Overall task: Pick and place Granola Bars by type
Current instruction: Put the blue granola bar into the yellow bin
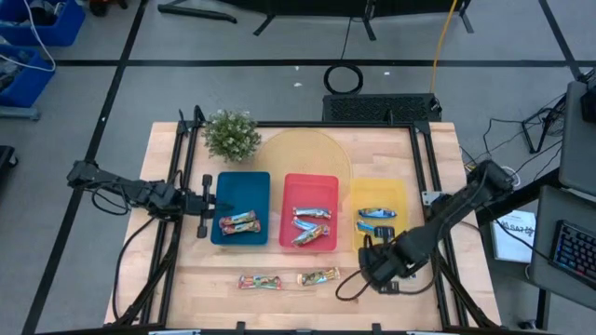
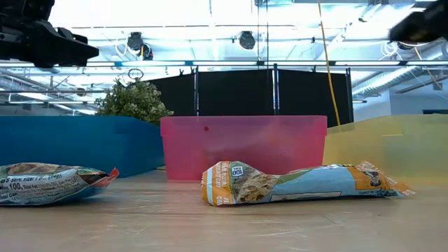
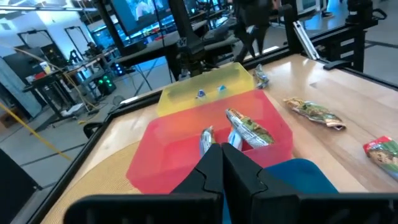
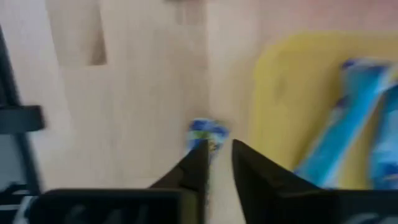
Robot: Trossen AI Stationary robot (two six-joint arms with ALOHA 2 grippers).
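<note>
Two bars (image 1: 279, 279) wait on the counter (image 1: 307, 298) near its front edge; others lie sorted in trays; the right pincer (image 4: 216, 155) opens above a blue bar (image 4: 208, 132) beside the yellow tray (image 1: 400, 191), so next it likely lifts and drops it there; the left pincer (image 3: 222, 155) rests closed, empty.

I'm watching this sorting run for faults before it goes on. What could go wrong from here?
1. The right gripper has yet to grip the blue bar below it, beside the yellow tray; it might slip out when lifted.
2. Two bars lie loose near the table's front edge and could be knocked off.
</note>
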